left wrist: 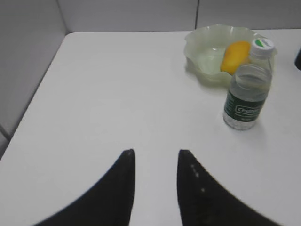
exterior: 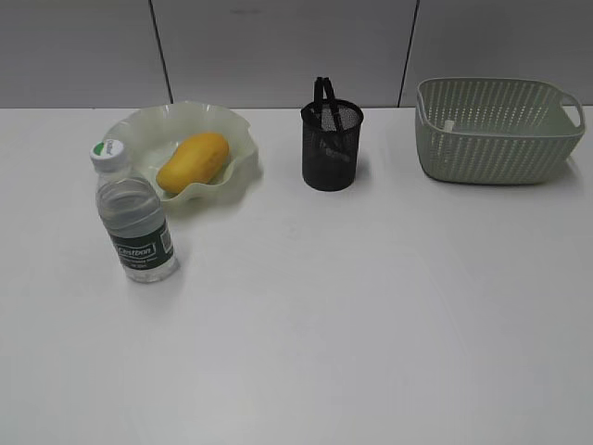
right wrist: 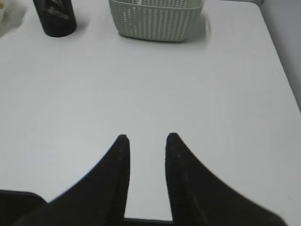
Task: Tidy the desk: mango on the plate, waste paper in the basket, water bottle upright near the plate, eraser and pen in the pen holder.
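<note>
The large plain white desk (exterior: 371, 324) is stretching out flat under me, meeting a pale grey panelled wall (exterior: 278, 46) with dark vertical seams at its far edge. At the far right, the pale grey-green plastic basket (exterior: 496, 130) with weave-pattern perforated sides and handle cut-outs is sitting near that wall; something small and white is showing through its left side, but I cannot tell what it is. At the far left, the translucent pale green plate (exterior: 144, 130) with its wavy ruffled rim is holding the smooth yellow-orange mango (exterior: 193, 161), which is lying slantwise in the dish. Just in front of the plate's left side, the clear plastic water bottle (exterior: 135, 215) with the dark green label and green-marked white cap is standing upright, just beside the rim. Between plate and basket, the black wire-mesh pen holder (exterior: 332, 146) is standing upright, with dark slender things poking above its rim; I cannot make out which they are. My left gripper (left wrist: 155, 155) is hovering over bare desk well apart from the bottle, its black fingers (left wrist: 121, 188) parted by a narrow gap and gripping nothing. My right gripper (right wrist: 146, 139) is hanging over bare desk too, well short of the basket, fingers (right wrist: 181, 179) likewise narrowly apart and empty.
</note>
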